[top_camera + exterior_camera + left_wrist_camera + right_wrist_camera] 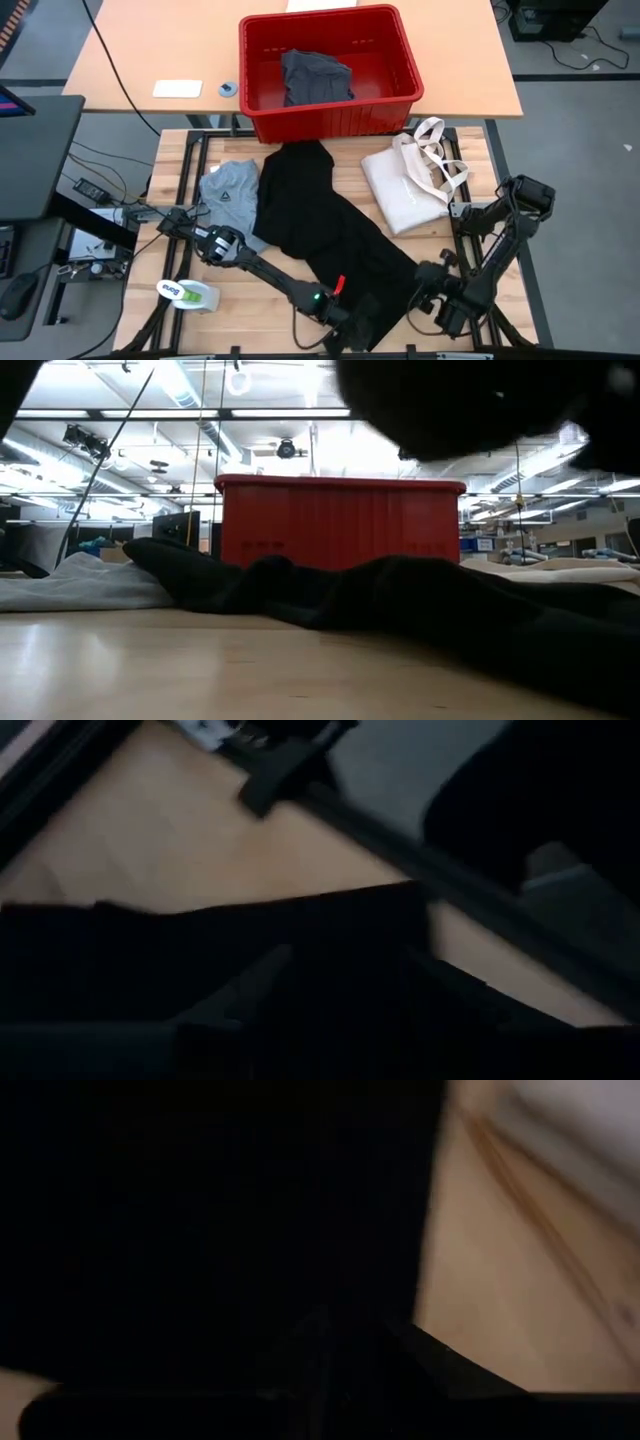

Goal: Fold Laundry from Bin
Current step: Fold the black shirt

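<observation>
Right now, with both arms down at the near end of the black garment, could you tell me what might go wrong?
1. The black garment lies against the grey T-shirt; pulling it may drag the shirt along.
2. Its far end reaches the red bin, so it could catch there.
3. Left gripper and right gripper work close together over dark cloth, so they might collide or grab unevenly.

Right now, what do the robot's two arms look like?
Both arms are dark, slim and jointed, built of black tube-like links with chunky round joints. The left arm shows a small green light and a red tab near its wrist. The right arm has a blocky black joint housing and thin black cables alongside.
</observation>
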### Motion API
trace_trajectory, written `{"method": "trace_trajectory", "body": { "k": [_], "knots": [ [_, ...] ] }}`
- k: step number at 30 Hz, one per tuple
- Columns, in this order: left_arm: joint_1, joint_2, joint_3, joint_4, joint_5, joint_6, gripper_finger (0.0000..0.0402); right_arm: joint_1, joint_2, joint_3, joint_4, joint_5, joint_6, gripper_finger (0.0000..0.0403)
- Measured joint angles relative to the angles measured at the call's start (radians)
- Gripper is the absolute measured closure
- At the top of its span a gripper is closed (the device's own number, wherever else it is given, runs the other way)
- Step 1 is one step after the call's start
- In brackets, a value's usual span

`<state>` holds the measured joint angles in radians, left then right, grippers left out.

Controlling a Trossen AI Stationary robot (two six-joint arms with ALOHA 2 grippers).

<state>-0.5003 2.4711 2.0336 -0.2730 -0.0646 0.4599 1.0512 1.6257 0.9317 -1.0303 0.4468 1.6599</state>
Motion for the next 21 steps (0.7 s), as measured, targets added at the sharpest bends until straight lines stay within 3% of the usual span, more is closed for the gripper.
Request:
{"method": "trace_trajectory", "body": {
  "k": [4, 10, 21],
  "knots": [
    [0.026, 0.027, 0.000, -0.006, 0.002, 0.019, 0.0219, 0.024, 0.002, -0.081, 0.094, -0.015, 0.117, 0.0312],
    [0.026, 0.042, 0.002, -0.040, 0.032, 0.038, 0.0219, 0.000, 0.030, -0.143, 0.265, -0.017, 0.091, 0.0312],
    [-0.015, -0.062, 0.002, -0.027, 0.026, -0.024, 0.0219, -0.013, 0.048, -0.144, 0.279, 0.011, 0.095, 0.0312]
  ]
}}
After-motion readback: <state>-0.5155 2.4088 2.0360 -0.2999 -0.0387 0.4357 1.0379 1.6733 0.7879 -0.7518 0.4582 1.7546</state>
